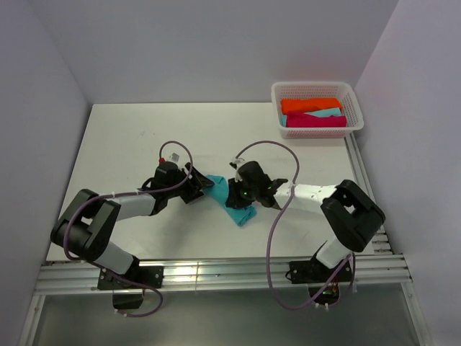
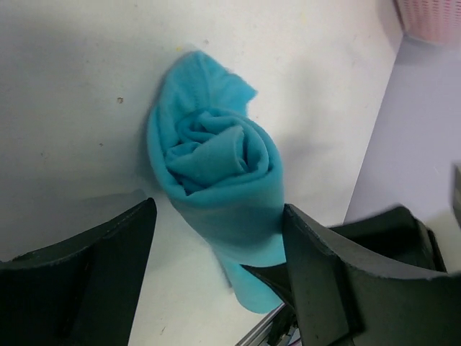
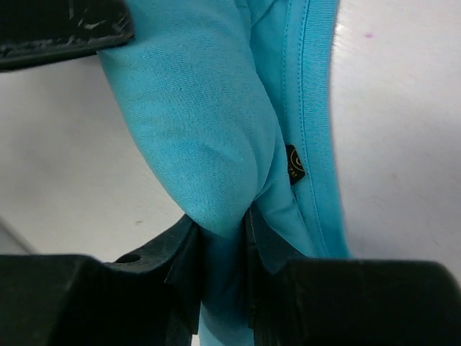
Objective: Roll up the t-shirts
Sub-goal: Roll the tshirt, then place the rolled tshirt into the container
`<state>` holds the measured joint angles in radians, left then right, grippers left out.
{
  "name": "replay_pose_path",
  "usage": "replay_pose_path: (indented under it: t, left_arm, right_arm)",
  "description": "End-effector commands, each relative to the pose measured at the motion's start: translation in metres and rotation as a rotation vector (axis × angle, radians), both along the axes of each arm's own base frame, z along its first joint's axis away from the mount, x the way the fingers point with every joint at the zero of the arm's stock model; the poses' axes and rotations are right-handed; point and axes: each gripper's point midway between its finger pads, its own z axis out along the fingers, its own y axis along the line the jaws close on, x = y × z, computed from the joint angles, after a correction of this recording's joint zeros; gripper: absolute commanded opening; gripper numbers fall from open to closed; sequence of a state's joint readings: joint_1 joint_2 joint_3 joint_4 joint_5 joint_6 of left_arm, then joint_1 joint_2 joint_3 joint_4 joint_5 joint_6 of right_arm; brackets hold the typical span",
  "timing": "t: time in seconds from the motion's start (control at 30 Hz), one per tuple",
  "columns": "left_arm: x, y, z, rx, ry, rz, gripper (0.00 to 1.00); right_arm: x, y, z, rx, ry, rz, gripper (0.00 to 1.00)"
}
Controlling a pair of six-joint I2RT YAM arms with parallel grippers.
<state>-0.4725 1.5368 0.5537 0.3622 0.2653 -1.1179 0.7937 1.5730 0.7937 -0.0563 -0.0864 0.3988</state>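
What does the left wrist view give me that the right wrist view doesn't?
Left wrist only: the spiral rolled end of the turquoise t-shirt, the left gripper open with a finger either side of it, and a corner of the basket. Right wrist only: the right gripper pinching a fold of that shirt, and a small black label by its stitched hem. Both: the same shirt and the white table.

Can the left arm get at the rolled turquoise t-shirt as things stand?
Probably yes: the left end effector is open, its fingers either side of the turquoise t-shirt with nothing between. The right end effector pinches it near its middle.
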Motion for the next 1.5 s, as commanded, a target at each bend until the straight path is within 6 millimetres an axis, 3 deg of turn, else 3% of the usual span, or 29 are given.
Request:
replay_pose_path:
  t: [0.0, 0.03, 0.4, 0.6, 0.87, 1.03, 1.07, 1.1, 1.2, 1.3, 1.33, 1.47]
  left_arm:
    - [0.007, -0.002, 0.027, -0.026, -0.124, -0.02, 0.75]
    - [0.007, -0.002, 0.028, -0.025, -0.133, -0.023, 0.75]
    - [0.018, -0.005, 0.036, 0.02, -0.202, -0.06, 0.75]
    - [0.03, -0.008, 0.007, 0.078, -0.158, -0.079, 0.72]
    - [0.035, 0.023, 0.005, 0.2, -0.079, -0.103, 0.75]
    - [0.034, 0.052, 0.03, 0.1, -0.06, -0.139, 0.81]
    - [0.043, 0.058, 0.038, 0.074, -0.066, -0.147, 0.81]
    - [0.03, 0.056, 0.03, 0.057, -0.002, -0.208, 0.81]
    - [0.023, 0.054, 0.03, 0.058, 0.019, -0.254, 0.83]
    - [0.016, 0.052, 0.025, 0.02, 0.031, -0.284, 0.94]
    - [0.016, 0.046, 0.031, -0.028, 0.003, -0.315, 0.99]
    - [0.008, 0.041, 0.031, -0.067, 0.013, -0.381, 1.0]
  right_arm:
    - [-0.021, 0.025, 0.012, 0.348, 0.199, 0.116, 0.0]
    - [-0.013, 0.015, 0.006, 0.382, 0.24, 0.084, 0.0]
    - [-0.019, 0.004, -0.018, 0.551, 0.494, 0.093, 0.0]
    - [-0.017, -0.002, -0.03, 0.488, 0.535, 0.084, 0.0]
    - [-0.013, -0.01, -0.038, 0.39, 0.517, 0.118, 0.0]
    - [-0.017, -0.02, -0.047, 0.308, 0.495, 0.144, 0.0]
    - [-0.018, -0.021, -0.047, 0.312, 0.493, 0.144, 0.0]
    - [-0.018, -0.021, -0.047, 0.31, 0.493, 0.143, 0.0]
    - [-0.017, -0.019, -0.049, 0.296, 0.497, 0.154, 0.0]
    - [-0.02, -0.017, -0.051, 0.281, 0.498, 0.172, 0.0]
    - [-0.02, -0.017, -0.052, 0.269, 0.492, 0.175, 0.0]
    - [-0.025, -0.013, -0.053, 0.257, 0.498, 0.192, 0.0]
